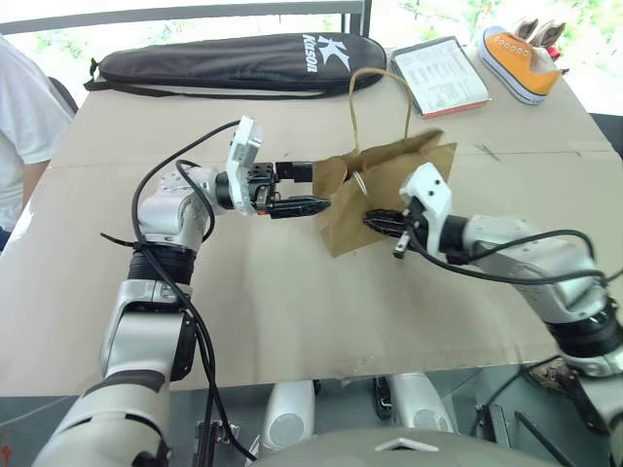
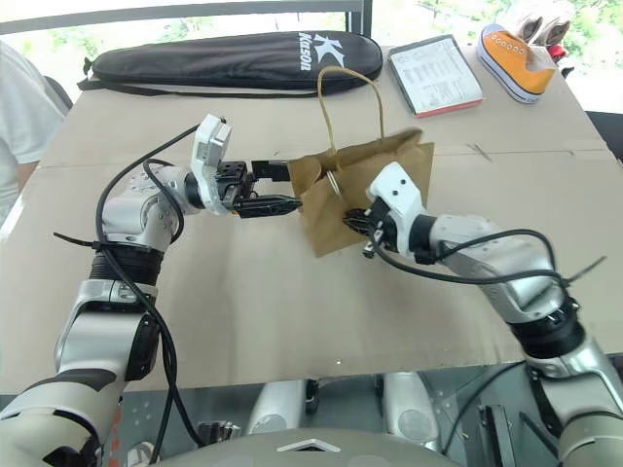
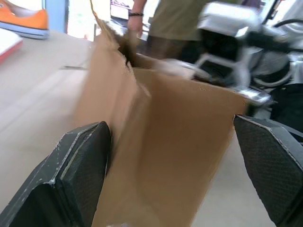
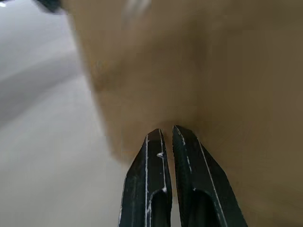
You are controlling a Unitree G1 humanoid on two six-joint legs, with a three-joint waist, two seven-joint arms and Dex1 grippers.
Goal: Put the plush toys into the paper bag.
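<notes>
Left eye view has the paper bag [image 1: 389, 190] standing a little tilted around the middle of the table [image 1: 292, 311], its mouth crumpled and one loop handle arching up; what lies inside cannot be made out. Left gripper [image 1: 307, 190] reaches in level from the bag's left, fingers spread wide at the bag's left edge, one high, one low. Right gripper [image 1: 375, 222] comes from the right, fingers [image 4: 156, 179] pinched together against the bag's front face; whether they nip the paper is hard to tell. Broad bare tabletop at the near edge. Along the far edge lie a black racket case [image 1: 234, 63], a booklet [image 1: 440, 76] and an orange sneaker [image 1: 521, 60].
</notes>
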